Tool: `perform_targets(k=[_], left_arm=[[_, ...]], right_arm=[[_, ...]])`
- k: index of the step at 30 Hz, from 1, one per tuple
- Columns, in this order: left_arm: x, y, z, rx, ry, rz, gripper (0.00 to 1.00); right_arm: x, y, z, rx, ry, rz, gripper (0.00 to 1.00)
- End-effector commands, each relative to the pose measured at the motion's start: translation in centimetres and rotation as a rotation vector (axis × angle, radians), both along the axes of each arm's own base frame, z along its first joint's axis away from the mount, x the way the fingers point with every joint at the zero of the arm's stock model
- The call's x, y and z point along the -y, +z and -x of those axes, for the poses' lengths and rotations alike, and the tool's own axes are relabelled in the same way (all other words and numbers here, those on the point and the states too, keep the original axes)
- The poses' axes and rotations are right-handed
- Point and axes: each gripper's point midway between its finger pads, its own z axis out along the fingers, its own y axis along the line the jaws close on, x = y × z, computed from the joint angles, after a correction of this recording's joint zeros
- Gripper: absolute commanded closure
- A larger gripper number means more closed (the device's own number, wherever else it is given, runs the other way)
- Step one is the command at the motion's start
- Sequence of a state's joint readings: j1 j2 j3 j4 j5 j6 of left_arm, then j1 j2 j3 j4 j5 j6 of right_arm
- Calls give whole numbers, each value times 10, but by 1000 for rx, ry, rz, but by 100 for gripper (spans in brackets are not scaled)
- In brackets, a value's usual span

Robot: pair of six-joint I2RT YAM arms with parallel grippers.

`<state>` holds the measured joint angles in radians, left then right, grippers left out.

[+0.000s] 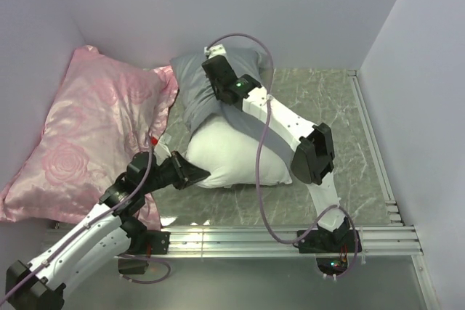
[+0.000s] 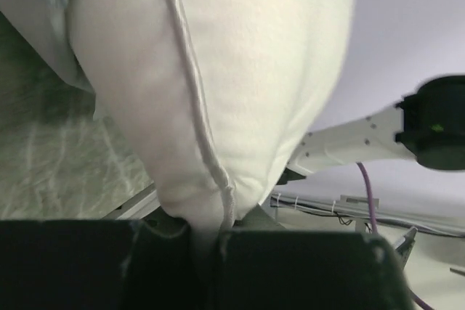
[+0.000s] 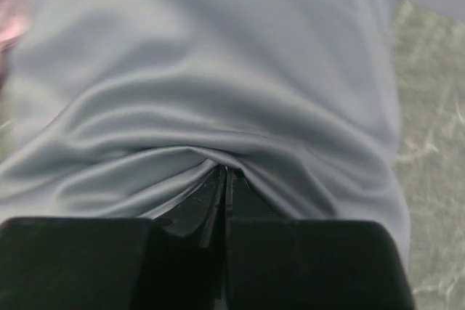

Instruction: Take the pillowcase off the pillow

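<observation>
We found both end effectors clamped on the half-covered pillow (image 1: 236, 154) at the middle of the tabletop (image 1: 327, 107).

A pink rose-patterned pillow (image 1: 94, 128) filled the 9 o'clock side, its edge touching the pillowcase (image 1: 190, 88). Pale walls (image 1: 305, 5) closed in at 12 and 3 o'clock. The right arm (image 1: 290, 125) lay across the pillow's 3 o'clock side, and its purple cable (image 1: 259, 172) draped over the bare white part. The pillow's long axis ran roughly from 12 to 6 o'clock. The grey-blue pillowcase was bunched over the 12 o'clock end, and the uncovered end pointed toward 6. The left end effector (image 2: 211, 234) was pinched tight on the pillow's piped corner at about 7 o'clock. The right end effector (image 3: 224, 179) was closed on a gathered fold of the pillowcase at 12 o'clock.
</observation>
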<state>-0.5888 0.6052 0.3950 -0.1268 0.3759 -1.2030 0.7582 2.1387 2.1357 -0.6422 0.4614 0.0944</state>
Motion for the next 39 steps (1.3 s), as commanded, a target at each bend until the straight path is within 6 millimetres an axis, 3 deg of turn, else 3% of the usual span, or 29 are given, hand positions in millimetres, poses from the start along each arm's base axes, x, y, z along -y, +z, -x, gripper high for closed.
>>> perform_targets(k=[1,3,4,5,8,10,11,13,14,16,17,20,23,27,28,29,30,31,32,34,35,37,39], left_arm=[[15,54,44,117,-237,71,99],[10,75,48,177,-232,87,100],[9,80,49,193,-230,87,99],[5,89,48,207,-208,82,99],[-6,107,52,253,-173,66,99],[-16,116,44,304,-97,32,99],[-26,124,42,311,-53,-4,99],[-42,127,25,325,72,-77,100],[-49,139,21,353,113,-90,99],[-63,135,4,339,221,-158,99],[-64,137,2,341,230,-165,99],[-71,128,-25,329,335,-246,99],[-65,109,-50,292,365,-295,100],[-65,78,-88,204,341,-277,99],[-82,62,-102,166,385,-286,100],[-78,62,-106,168,342,-244,99],[-82,48,-116,120,345,-245,99],[-98,38,-127,87,386,-235,99],[-99,39,-135,103,385,-208,99],[-101,22,-148,41,371,-185,99],[-99,20,-154,37,362,-179,98],[-96,9,-170,16,343,-182,91],[-94,-1,-180,-6,331,-187,76]], right_arm=[[90,14,-54,121,-376,-12,100],[114,6,-56,105,-447,-20,100],[136,3,-62,102,-494,-24,100],[148,-10,-58,76,-514,-11,100],[191,9,-47,112,-613,-81,100],[211,19,-38,125,-652,-107,100],[232,34,-27,148,-686,-136,100],[247,55,-17,189,-700,-185,100],[257,74,-5,221,-705,-211,100],[267,94,9,254,-718,-222,100],[273,113,20,285,-718,-244,100],[274,141,40,315,-684,-303,100],[270,154,59,328,-659,-320,100],[264,161,82,348,-655,-300,100],[256,163,87,353,-633,-310,100],[255,164,93,360,-623,-313,100],[252,165,95,365,-615,-325,100],[247,165,97,362,-598,-332,100],[244,161,95,352,-589,-325,100],[234,153,88,329,-563,-325,100],[227,139,80,301,-556,-300,100],[212,126,67,273,-511,-306,100],[197,105,51,227,-483,-282,100]])
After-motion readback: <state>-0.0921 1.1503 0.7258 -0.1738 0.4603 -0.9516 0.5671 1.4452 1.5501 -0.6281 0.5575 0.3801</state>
